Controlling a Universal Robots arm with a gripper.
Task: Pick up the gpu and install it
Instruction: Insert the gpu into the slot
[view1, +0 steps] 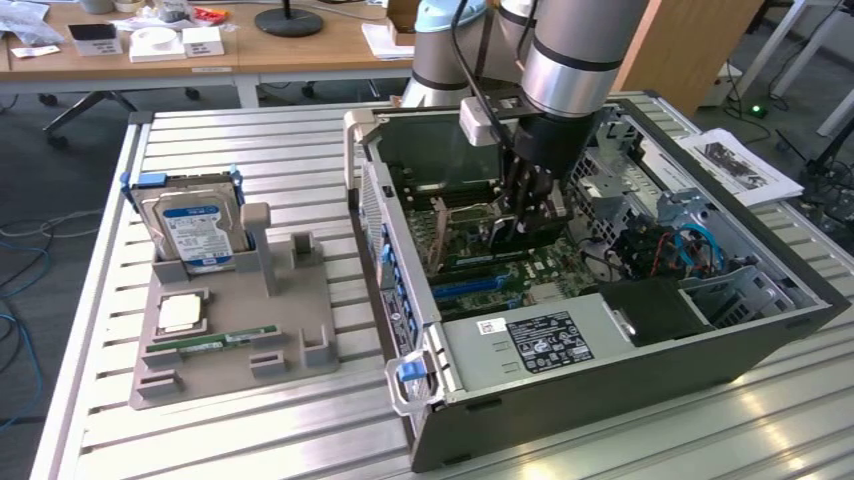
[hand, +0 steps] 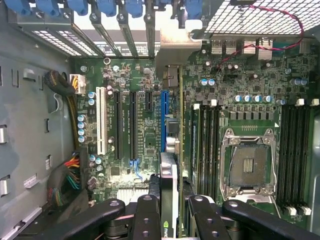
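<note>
The gpu (hand: 169, 172) stands on edge inside the open computer case (view1: 641, 350), pinched between the black, bolt-studded fingers (hand: 146, 215) of the gripper (hand: 172, 207), which are pressed against its two faces. From the wrist view it shows as only a thin dark strip with a pale metal plate at its far end, so its broad faces are hidden. It lines up just beside the long blue slot (hand: 163, 117) on the green motherboard (hand: 250, 85). Whether its lower edge touches that slot cannot be told. The square metal processor socket (hand: 248, 167) lies near it. On the ribbed metal table (view1: 240, 140), well apart from the case, a grey moulded holder (view1: 240, 370) carries a silver hard drive (view1: 194, 230) with a blue label and a slim green memory stick (view1: 214, 343).
</note>
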